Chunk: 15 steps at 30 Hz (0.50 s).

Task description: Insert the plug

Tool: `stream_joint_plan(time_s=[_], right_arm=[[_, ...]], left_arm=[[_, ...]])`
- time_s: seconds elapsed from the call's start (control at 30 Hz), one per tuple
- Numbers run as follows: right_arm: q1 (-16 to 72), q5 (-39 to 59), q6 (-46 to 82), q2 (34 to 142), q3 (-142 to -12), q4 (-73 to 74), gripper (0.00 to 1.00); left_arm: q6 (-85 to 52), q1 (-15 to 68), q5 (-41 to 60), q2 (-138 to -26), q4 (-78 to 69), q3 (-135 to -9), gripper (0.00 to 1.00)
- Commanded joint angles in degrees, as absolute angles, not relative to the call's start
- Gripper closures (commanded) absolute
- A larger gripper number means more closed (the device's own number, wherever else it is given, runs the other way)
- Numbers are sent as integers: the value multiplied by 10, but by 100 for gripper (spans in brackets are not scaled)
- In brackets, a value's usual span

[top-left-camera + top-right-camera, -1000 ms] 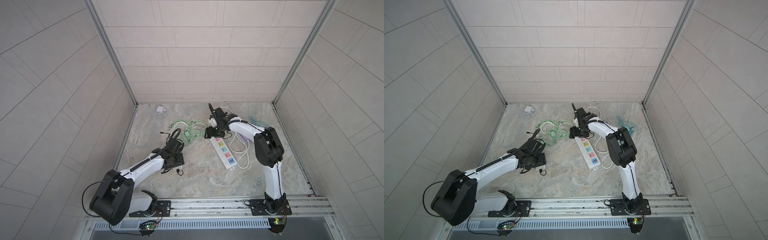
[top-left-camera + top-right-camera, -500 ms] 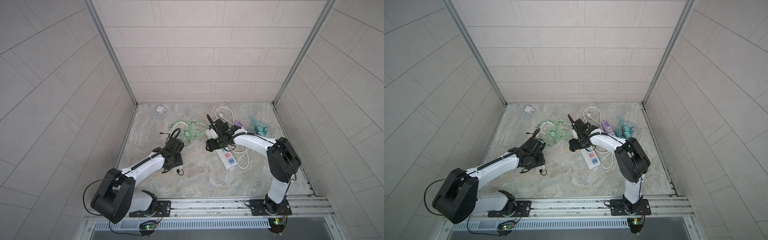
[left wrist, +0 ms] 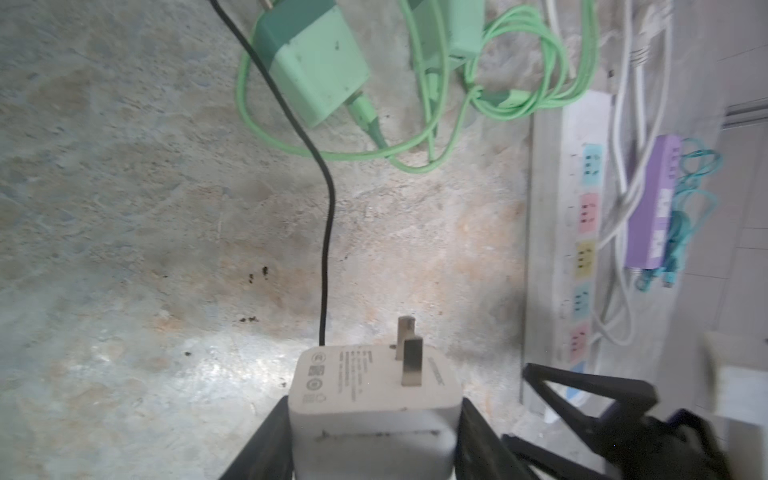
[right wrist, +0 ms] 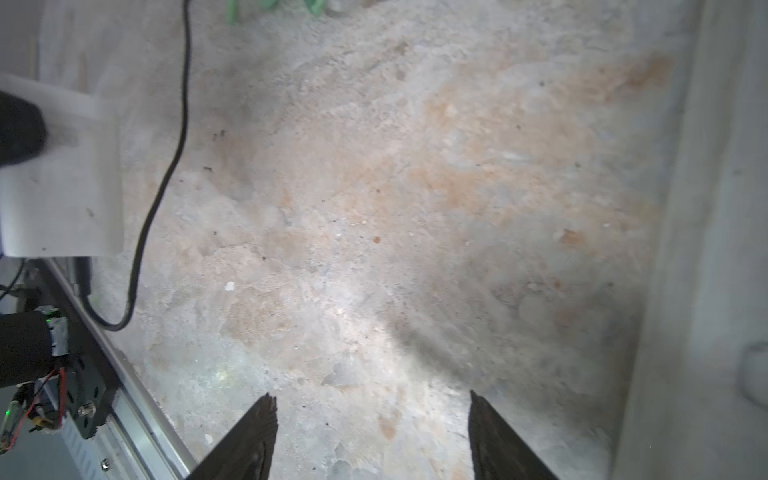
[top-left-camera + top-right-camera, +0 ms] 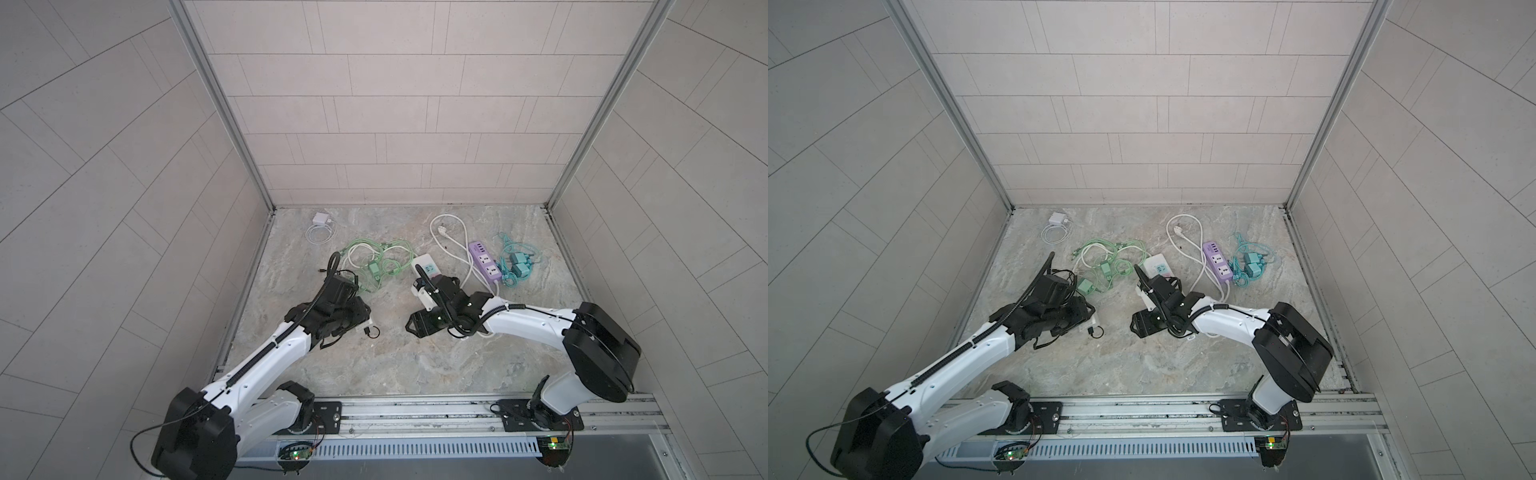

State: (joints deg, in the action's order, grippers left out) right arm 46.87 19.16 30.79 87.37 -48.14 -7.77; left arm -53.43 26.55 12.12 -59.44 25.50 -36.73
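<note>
Gripping a white two-pin charger plug (image 3: 374, 386) by its body, the left hand (image 3: 374, 424) has its black fingers (image 3: 266, 436) pressed against opposite sides of the plug. It is partly closed, only as wide as the plug allows. The flat metal pins point away from the wrist camera, out over the bare marble surface (image 3: 145, 249). A thin black cable (image 3: 328, 228) runs from the plug's far edge across that surface.

The white power strip (image 3: 582, 232) lies apart from the plug with its coloured sockets facing up and bare marble between the two. The plug is in no socket.

The right hand (image 4: 370, 415) is empty. Its two fingers stand well apart, and only marble shows between them in the right wrist view. In both top views it sits low at the near end of the white power strip, pointing across toward the left hand. Whether it touches the strip cannot be told, since the arm covers that end.

Farther back lie a green charger (image 3: 316, 62) with its looped green cord and a purple power strip (image 5: 484, 262), with tangled teal cables (image 5: 515, 264) just beside the purple strip.
</note>
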Motion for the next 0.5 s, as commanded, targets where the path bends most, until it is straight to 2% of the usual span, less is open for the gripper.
stream_joint_plan(time_s=[0.0, 0.07, 0.47], right_arm=[[489, 191, 338, 824, -458, 54, 35], [501, 186, 346, 814, -445, 97, 38], [540, 182, 370, 842, -458, 181, 42]], left_arm=[[-574, 269, 151, -589, 242, -382, 83], [-587, 270, 162, -590, 225, -373, 83], [-600, 272, 176, -571, 201, -372, 84]])
